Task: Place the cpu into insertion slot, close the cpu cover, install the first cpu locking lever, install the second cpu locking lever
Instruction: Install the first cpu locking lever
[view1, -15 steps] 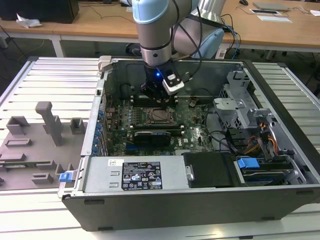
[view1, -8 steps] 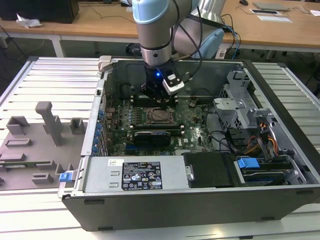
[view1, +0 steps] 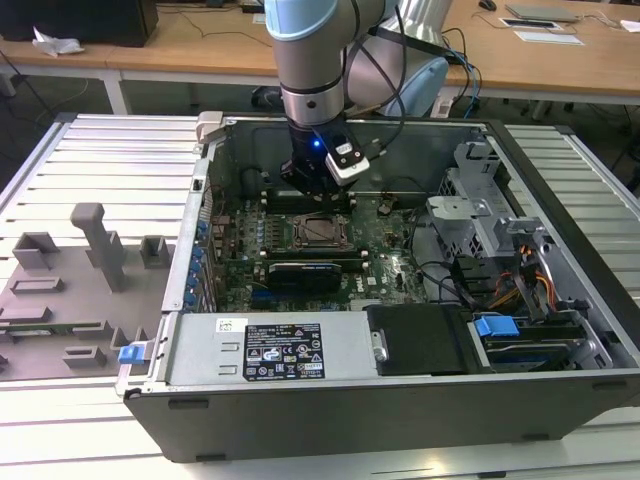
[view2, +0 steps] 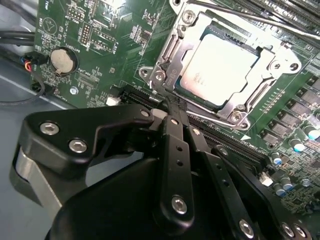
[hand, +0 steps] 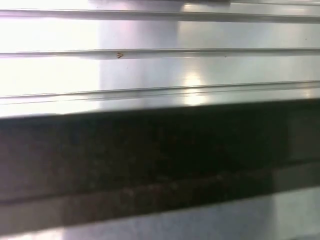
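With the cpu (view2: 220, 67) seated under the closed cpu cover (view2: 172, 60), the shut, empty fingers (view2: 172, 112) are best pressed squarely against the lever.

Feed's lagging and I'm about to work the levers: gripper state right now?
Gripper: shut, black fingers pressed together, holding nothing, tips at the edge of the thin grey metal cpu cover, which is down over the dull silver square cpu.

You've got open air straight above the cpu cover (view2: 227, 60), with the gripper (view2: 172, 107) right at its corner. Case walls (view1: 205, 215) box the motherboard (view1: 385, 265) in, and the drive cage (view1: 470, 215) and cables (view1: 455, 285) crowd the exterior view's right. Clearance between socket and the black card (view1: 305, 272) looks tight, hard to say.
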